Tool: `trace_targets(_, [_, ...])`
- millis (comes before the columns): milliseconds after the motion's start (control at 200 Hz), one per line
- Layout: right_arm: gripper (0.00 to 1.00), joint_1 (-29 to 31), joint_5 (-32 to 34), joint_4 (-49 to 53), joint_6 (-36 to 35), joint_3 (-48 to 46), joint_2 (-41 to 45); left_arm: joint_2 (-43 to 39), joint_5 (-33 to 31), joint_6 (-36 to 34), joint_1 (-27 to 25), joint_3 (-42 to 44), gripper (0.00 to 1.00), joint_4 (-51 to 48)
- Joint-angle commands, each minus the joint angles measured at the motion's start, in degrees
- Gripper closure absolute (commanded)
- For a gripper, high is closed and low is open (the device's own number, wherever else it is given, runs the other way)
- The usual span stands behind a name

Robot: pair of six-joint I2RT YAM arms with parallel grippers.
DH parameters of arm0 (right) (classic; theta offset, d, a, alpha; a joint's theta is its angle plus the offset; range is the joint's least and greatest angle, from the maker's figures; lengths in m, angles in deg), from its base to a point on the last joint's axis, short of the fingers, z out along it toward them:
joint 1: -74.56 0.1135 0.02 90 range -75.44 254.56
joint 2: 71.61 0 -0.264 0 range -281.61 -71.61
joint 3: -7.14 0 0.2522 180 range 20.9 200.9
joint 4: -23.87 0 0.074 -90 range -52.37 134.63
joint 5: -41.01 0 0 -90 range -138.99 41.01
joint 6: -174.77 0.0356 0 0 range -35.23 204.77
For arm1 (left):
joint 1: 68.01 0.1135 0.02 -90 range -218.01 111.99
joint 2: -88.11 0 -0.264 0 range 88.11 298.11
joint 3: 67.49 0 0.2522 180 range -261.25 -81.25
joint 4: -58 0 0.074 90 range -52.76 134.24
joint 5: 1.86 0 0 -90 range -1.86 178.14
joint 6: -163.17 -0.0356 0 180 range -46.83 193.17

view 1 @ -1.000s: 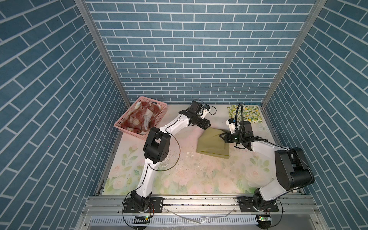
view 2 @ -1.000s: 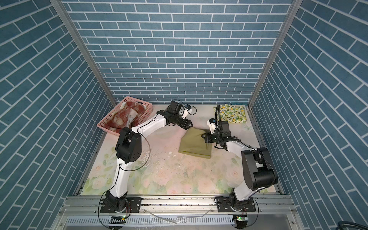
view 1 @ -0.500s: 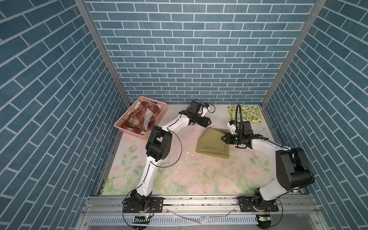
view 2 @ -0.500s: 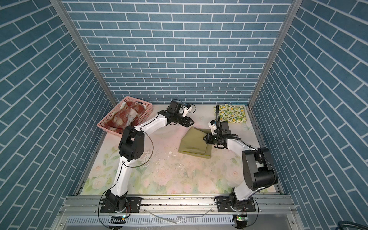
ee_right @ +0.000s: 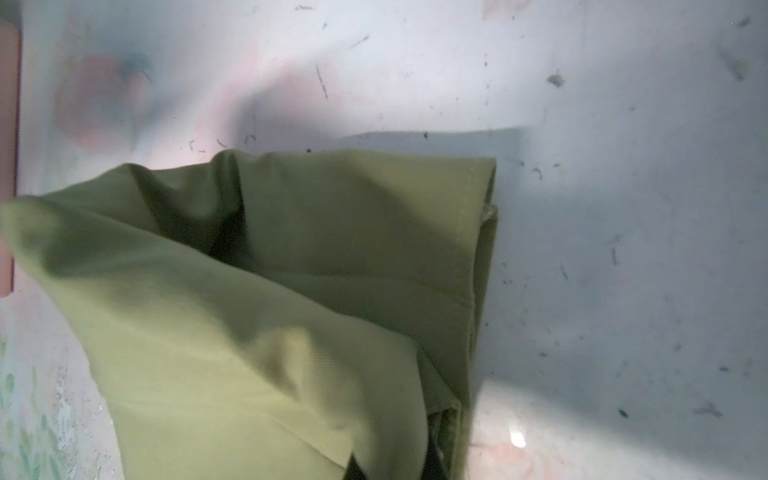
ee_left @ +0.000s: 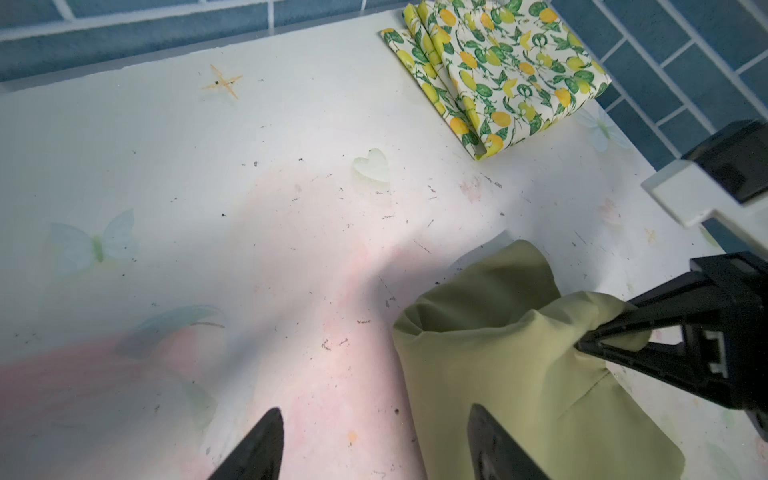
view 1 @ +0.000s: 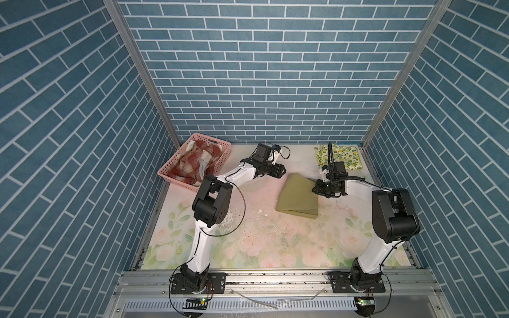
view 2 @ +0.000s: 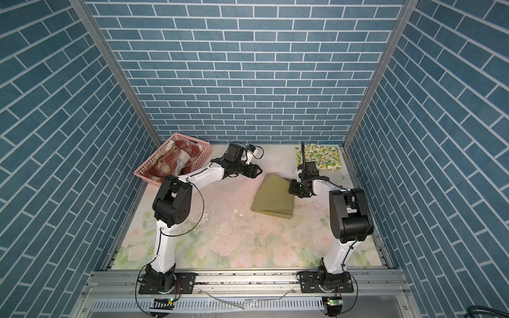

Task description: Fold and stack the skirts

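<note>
Three skirts we logged. Plaid skirt (view 1: 192,162) lay heaped in pink basket (view 1: 168,173) at ten o'clock. Left gripper (view 1: 282,174), jaws spread, hung beside the olive skirt (view 1: 297,196) folded mid-table. Right gripper (view 1: 315,190) pinched its one o'clock corner, lowered. Lemon skirt (view 1: 344,158) lay folded at two o'clock.

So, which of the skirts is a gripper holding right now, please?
The olive green skirt: the right gripper pinches its corner. The lemon-print skirt lies folded and untouched, the plaid skirt in the pink basket.
</note>
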Motion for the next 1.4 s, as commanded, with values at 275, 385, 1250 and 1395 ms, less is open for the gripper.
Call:
trace_targets(275, [0.56,-0.10,12.16,7.86,1.26,0.74,7.55,-2.27,-1.34,0.74,-0.32,1.00,0.29,2.47])
trace_targets(385, [0.48,0.26,11.56,7.75,2.48,-0.73,10.58,-1.92,-1.25,0.63,-0.78,0.52,0.28,2.47])
trace_targets(1250, [0.46,1.56,6.72,-7.04,17.44,-15.03,6.51,15.20,-8.64,-0.22,-4.82,-15.22,0.25,-11.03])
trace_targets(1395, [0.46,1.79,8.74,-4.25,15.91,-14.74,8.08,21.50,-15.89,3.15,-4.78,-29.31,0.29,-27.41])
